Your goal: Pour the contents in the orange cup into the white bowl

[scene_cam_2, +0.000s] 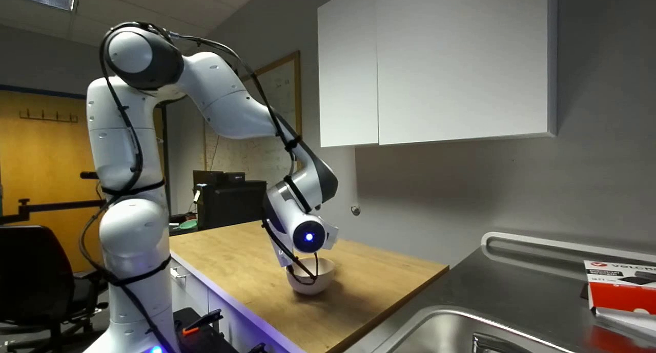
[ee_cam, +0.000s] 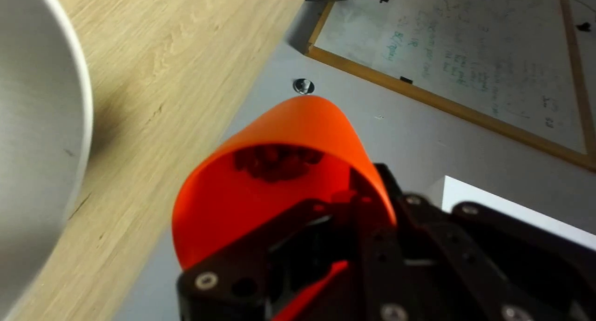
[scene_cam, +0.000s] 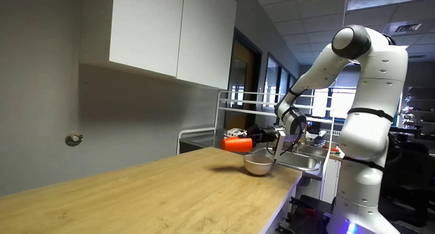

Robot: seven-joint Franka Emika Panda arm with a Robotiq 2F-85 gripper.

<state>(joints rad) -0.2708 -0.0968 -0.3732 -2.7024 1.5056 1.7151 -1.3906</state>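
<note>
The orange cup [scene_cam: 237, 144] is tipped onto its side in the air, slightly above and beside the white bowl [scene_cam: 257, 165], with its mouth toward the bowl's side. My gripper [scene_cam: 250, 136] is shut on the cup's wall at the rim. In the wrist view the gripper [ee_cam: 372, 186] has one finger inside the orange cup [ee_cam: 307, 120] and one outside. Dark lumpy contents [ee_cam: 279, 162] lie deep inside the cup. The white bowl [ee_cam: 37, 102] shows only in part there, and that part looks bare. In an exterior view the bowl [scene_cam_2: 324, 281] is partly covered by cables; cup and gripper are hidden behind the wrist.
The bowl stands on a wooden tabletop [scene_cam: 163, 193] near its end. Beyond that end are a metal sink [scene_cam: 299, 161], a white rack [scene_cam: 217, 118] and a red and white box [scene_cam_2: 622, 291]. White wall cabinets [scene_cam: 146, 30] hang above the table.
</note>
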